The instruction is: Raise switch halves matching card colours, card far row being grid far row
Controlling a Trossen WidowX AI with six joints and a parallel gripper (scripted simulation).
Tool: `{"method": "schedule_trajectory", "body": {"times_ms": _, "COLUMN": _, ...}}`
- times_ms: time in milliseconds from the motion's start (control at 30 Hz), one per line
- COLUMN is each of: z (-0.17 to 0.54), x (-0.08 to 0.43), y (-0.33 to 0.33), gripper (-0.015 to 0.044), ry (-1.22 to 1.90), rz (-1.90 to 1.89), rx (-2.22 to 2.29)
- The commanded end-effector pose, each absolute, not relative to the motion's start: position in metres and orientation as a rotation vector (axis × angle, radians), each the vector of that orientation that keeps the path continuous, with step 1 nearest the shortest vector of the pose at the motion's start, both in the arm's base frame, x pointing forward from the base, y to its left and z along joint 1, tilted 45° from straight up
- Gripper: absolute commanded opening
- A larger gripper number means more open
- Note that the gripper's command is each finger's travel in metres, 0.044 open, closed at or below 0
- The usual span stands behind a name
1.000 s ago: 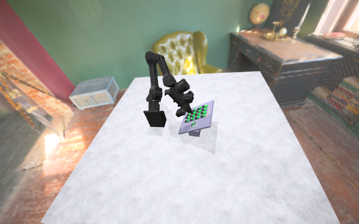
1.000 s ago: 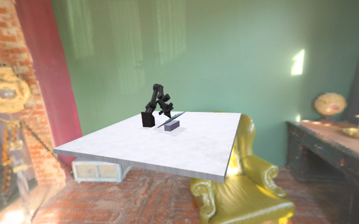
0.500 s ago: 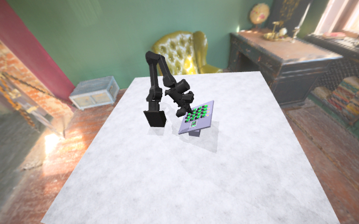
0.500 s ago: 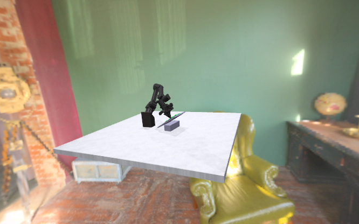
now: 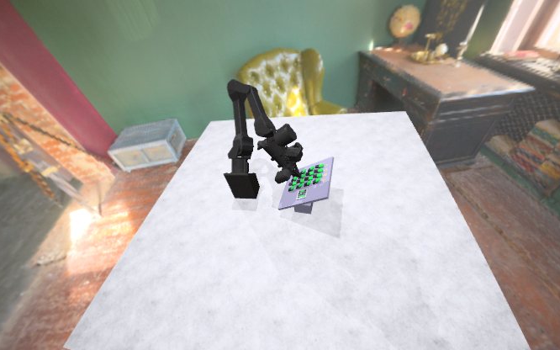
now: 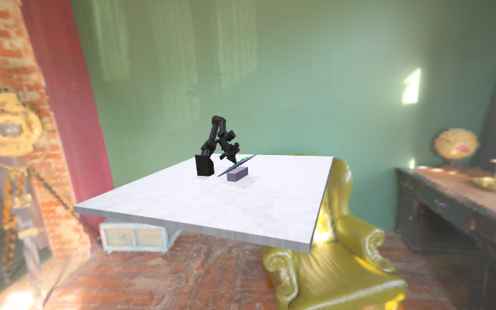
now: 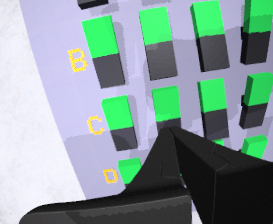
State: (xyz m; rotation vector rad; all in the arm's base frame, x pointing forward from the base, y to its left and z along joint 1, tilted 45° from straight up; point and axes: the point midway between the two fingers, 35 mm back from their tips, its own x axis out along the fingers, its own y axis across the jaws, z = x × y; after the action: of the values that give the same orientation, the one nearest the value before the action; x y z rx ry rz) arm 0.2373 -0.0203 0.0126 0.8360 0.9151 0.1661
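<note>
The tilted lavender panel (image 5: 290, 202) (image 6: 227, 171) (image 7: 52, 30) carries a grid of green and dark grey rocker switches. The small card (image 5: 301, 193) sits beside the grid; only a sliver of its edge shows at the right of the wrist view. My gripper (image 5: 298, 174) (image 6: 235, 162) (image 7: 168, 133) is shut and empty. Its tip is at the dark near half of row C's second switch from the left (image 7: 166, 102) in the wrist view; whether it touches is unclear. The first switch in row C (image 7: 118, 113) is in plain view. My fingers hide much of row D.
Yellow letters B (image 7: 77, 60), C (image 7: 95, 125) and D (image 7: 110, 176) mark rows at the panel's edge. A lavender block (image 5: 303, 208) (image 6: 237, 174) supports the panel on the white table (image 5: 247, 269) (image 6: 173, 192). The arm's black base (image 5: 242, 186) (image 6: 204, 165) stands beside it.
</note>
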Motion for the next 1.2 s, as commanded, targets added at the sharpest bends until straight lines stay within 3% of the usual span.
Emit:
{"method": "schedule_trajectory", "body": {"times_ms": 0, "z": 0.012, "x": 0.238, "y": -0.020, "gripper": 0.0000, "ry": 0.916, "rz": 0.161, "rx": 0.836}}
{"method": "schedule_trajectory", "body": {"times_ms": 333, "z": 0.052, "x": 0.200, "y": -0.052, "gripper": 0.0000, "ry": 0.945, "rz": 0.169, "rx": 0.834}}
{"method": "schedule_trajectory", "body": {"times_ms": 600, "z": 0.054, "x": 0.199, "y": -0.053, "gripper": 0.0000, "ry": 0.944, "rz": 0.170, "rx": 0.835}}
{"method": "schedule_trajectory", "body": {"times_ms": 933, "z": 0.066, "x": 0.188, "y": -0.022, "gripper": 0.0000, "ry": 0.945, "rz": 0.171, "rx": 0.837}}
{"method": "schedule_trajectory", "body": {"times_ms": 1167, "z": 0.044, "x": 0.210, "y": -0.005, "gripper": 0.0000, "ry": 0.967, "rz": 0.183, "rx": 0.837}}
